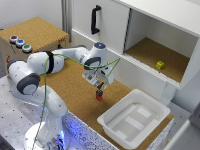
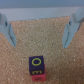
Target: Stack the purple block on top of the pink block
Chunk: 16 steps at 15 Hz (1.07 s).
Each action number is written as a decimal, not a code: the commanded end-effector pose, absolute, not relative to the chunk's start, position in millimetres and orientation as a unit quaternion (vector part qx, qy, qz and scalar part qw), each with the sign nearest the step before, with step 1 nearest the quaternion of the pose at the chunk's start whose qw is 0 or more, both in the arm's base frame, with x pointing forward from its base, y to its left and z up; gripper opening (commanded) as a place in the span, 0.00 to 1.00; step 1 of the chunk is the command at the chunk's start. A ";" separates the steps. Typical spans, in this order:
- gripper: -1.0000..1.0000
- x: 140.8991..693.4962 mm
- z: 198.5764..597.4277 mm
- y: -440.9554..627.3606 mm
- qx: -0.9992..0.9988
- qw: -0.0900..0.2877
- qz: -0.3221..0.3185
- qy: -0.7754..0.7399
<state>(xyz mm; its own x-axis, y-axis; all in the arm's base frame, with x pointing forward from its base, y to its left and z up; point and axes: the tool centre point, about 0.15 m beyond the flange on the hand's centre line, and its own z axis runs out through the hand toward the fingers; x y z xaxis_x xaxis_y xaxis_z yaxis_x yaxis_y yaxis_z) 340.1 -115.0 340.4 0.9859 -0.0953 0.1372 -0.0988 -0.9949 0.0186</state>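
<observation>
My pincer (image 2: 41, 27) hangs wide and empty above the purple block (image 2: 37, 63), which sits squarely on the pink block (image 2: 37, 76), apparently stacked.

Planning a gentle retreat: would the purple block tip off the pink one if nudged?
Probably: the purple block sits on an equally tiny pink block, so support looks small. Flat faces suggest sliding, not rolling. The gripper is open.
</observation>
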 end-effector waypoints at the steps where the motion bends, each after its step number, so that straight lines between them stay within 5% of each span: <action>1: 1.00 336.7 343.6 -118.8 0.997 0.006 0.060 -0.054; 16: 1.00 307.3 319.9 -200.1 0.997 0.018 0.075 0.003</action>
